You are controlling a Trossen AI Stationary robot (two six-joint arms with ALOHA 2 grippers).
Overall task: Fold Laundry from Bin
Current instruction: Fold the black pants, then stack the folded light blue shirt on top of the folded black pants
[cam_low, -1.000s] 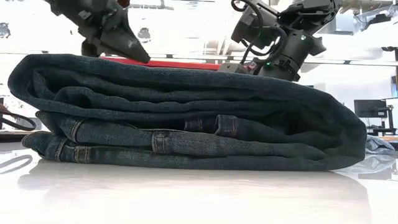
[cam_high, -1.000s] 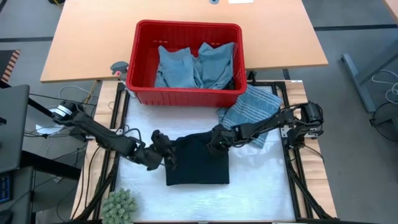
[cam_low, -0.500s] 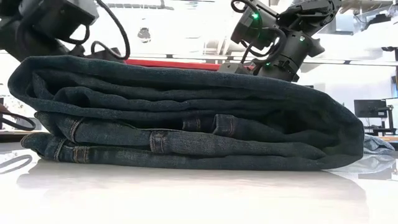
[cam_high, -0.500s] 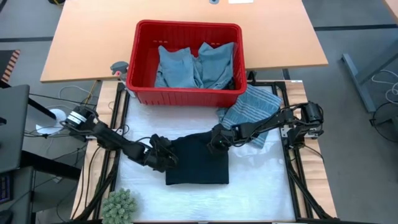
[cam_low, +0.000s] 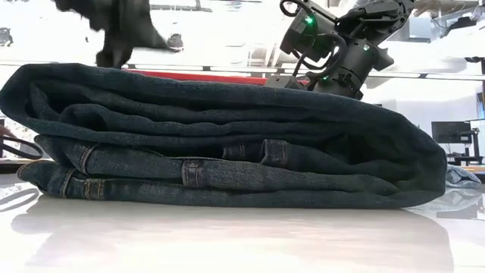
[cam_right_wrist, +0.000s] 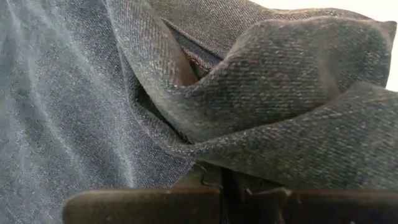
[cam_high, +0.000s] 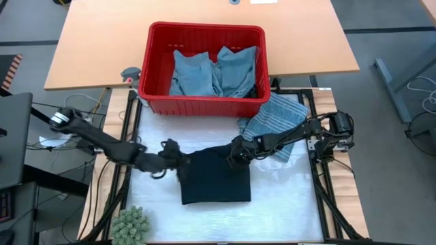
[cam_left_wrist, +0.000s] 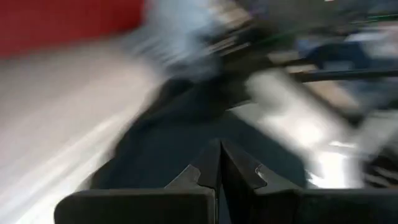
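Observation:
The dark navy jeans (cam_high: 216, 175) lie folded in several layers on the white mat, and fill the low view (cam_low: 227, 144). My left gripper (cam_high: 174, 158) is shut at the stack's far left corner; its wrist view (cam_left_wrist: 219, 165) is blurred. My right gripper (cam_high: 235, 154) is shut on the jeans near their far right corner. The red bin (cam_high: 204, 27) stands at the far side with light blue garments (cam_high: 214, 71) inside. A striped grey-blue cloth (cam_high: 276, 119) lies flat under my right arm. My left gripper's shut fingers (cam_left_wrist: 211, 168) point at the jeans' far left corner; they do not touch the cloth. My right gripper pinches a raised fold of denim (cam_right_wrist: 205, 155) on the top layer, near the stack's far right corner. It comes slanting from the table's right side. The jeans stay lying on the mat.
A green fuzzy ball (cam_high: 131, 224) sits at the near left corner of the mat. A small grey and orange object (cam_high: 129, 73) lies left of the bin. The mat is bare white near the front edge (cam_high: 218, 221).
My left gripper has hardly shifted from its place, staying shut. In the low view the stack's left end now reaches slightly further left.

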